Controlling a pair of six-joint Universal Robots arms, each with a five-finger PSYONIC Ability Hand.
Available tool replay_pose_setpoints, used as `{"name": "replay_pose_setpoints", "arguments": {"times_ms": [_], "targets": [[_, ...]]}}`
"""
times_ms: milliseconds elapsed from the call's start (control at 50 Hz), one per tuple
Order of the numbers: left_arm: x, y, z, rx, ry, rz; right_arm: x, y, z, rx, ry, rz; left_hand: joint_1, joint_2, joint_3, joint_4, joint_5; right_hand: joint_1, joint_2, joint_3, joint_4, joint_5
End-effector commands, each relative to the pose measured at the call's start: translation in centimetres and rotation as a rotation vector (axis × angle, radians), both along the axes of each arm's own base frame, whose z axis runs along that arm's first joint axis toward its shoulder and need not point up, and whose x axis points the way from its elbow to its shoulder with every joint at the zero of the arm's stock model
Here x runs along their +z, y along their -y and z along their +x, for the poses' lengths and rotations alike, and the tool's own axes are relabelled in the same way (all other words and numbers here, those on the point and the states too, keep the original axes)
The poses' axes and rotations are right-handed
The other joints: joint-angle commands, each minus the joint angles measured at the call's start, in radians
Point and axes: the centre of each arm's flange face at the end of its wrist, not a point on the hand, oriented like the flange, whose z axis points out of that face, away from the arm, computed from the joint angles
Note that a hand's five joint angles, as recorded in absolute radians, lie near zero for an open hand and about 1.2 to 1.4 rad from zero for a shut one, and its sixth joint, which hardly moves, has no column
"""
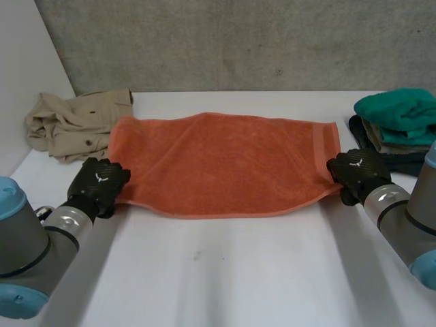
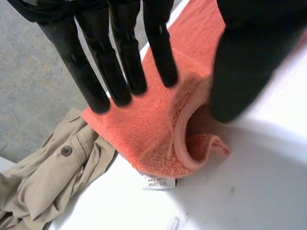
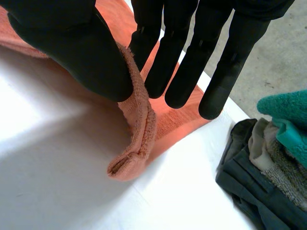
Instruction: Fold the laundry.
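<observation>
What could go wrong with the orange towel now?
The left hand and the right hand each pinch just a small bit of the towel at its near corners, so it might slip out when lifted. The beige shirt lies right against the towel by the left hand and could get dragged along.

Small white tag [image 2: 159,182] sticking out from under the corner of the orange towel [image 2: 144,139], printed with a few lines of tiny dark lettering, too small to be read.
</observation>
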Motion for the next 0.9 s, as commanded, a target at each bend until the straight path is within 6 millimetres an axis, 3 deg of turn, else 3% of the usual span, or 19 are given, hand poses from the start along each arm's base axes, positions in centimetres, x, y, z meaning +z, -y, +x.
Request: {"name": "replay_pose_setpoints", "arguments": {"times_ms": [20,220,340,600,680,700,740,800,900], "targets": [[0.3,0.3,0.4,-0.018,-0.078,0.039,0.0,0.3,-0.4,-0.016,0.001,0.0,-0.194,-0.23,-0.249,-0.244,-0.244,0.279,0.215,0.206,0.198,0.206],[0.3,1.4,2.2,0.086,-0.272,0.147,0.2,1.0,-1.4,-0.047,0.002,-0.006,-0.192,-0.228,-0.247,-0.241,-0.242,0.279,0.215,0.206,0.198,0.206],[0.1,2.1,2.4,0.095,-0.275,0.141,0.2,1.0,-1.4,-0.047,0.002,-0.006,-0.122,-0.158,-0.176,-0.171,-0.171,0.279,0.215,0.206,0.198,0.206],[-1.9,5.0,1.8,0.097,-0.272,0.165,0.0,0.9,-1.5,-0.051,-0.001,-0.001,0.21,0.174,0.156,0.161,0.16,0.279,0.215,0.206,0.198,0.206],[-1.8,5.4,1.9,0.109,-0.266,0.156,0.3,1.5,-2.0,-0.072,-0.002,-0.012,0.547,0.511,0.492,0.497,0.497,0.279,0.215,0.206,0.198,0.206],[-1.4,5.3,2.0,0.121,-0.265,0.142,0.5,1.6,-2.1,-0.077,-0.003,-0.014,0.687,0.651,0.632,0.638,0.637,0.279,0.215,0.206,0.198,0.206],[-1.2,5.2,2.1,0.137,-0.259,0.135,0.7,1.9,-2.6,-0.088,-0.013,-0.019,0.688,0.653,0.634,0.639,0.639,0.279,0.215,0.206,0.198,0.206],[1.2,4.7,2.4,0.15,-0.241,0.065,1.2,1.8,-2.8,-0.081,-0.043,-0.031,0.688,0.653,0.634,0.639,0.639,0.279,0.215,0.206,0.198,0.206],[4.5,1.9,2.5,0.12,-0.133,-0.026,3.5,-0.5,-3.1,-0.018,-0.224,-0.023,0.688,0.653,0.634,0.639,0.639,0.279,0.215,0.206,0.198,0.206]]}}
